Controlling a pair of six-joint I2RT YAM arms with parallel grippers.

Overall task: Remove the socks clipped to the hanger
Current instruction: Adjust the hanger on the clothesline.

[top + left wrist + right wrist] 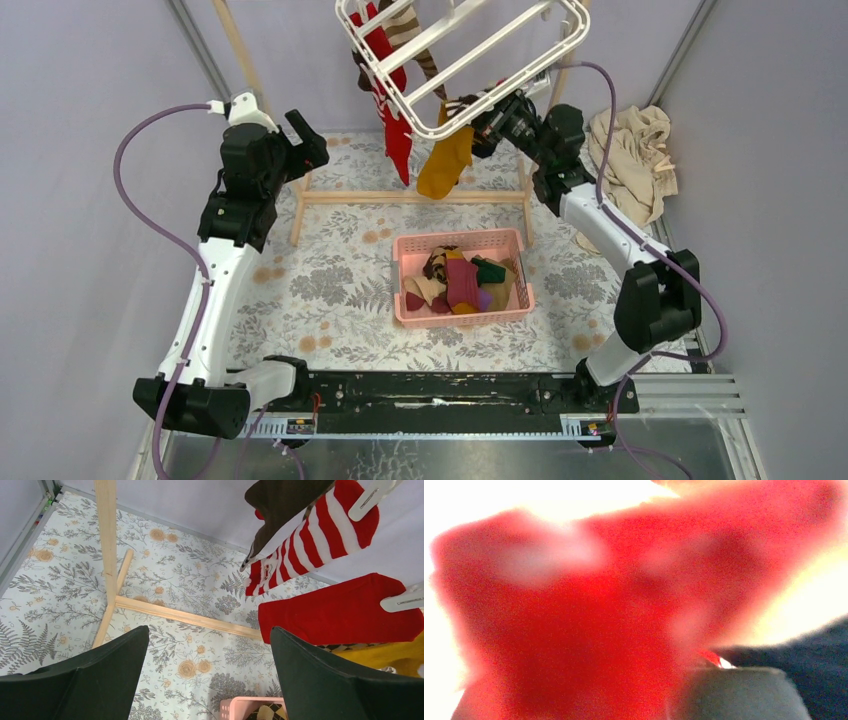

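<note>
The white hanger (575, 30) hangs tilted at the top of the overhead view. Clipped to it are a red-and-white striped sock (372, 45) (320, 535), a red sock (398, 140) (340, 611), a brown striped sock (412, 40) and a mustard sock (445, 160). My right gripper (483, 125) is raised to the hanger's lower corner beside the mustard sock's checkered cuff. It is shut, and blurred red cloth (589, 620) fills its wrist view right up to the dark finger (794, 650). My left gripper (305, 140) (210, 630) stands open and holds nothing, left of the socks.
A pink basket (460, 240) (245, 702) with several socks sits on the floral mat below the hanger. The wooden pole frame (410, 197) (107, 540) stands behind it. A beige cloth (635, 150) lies bunched at the far right.
</note>
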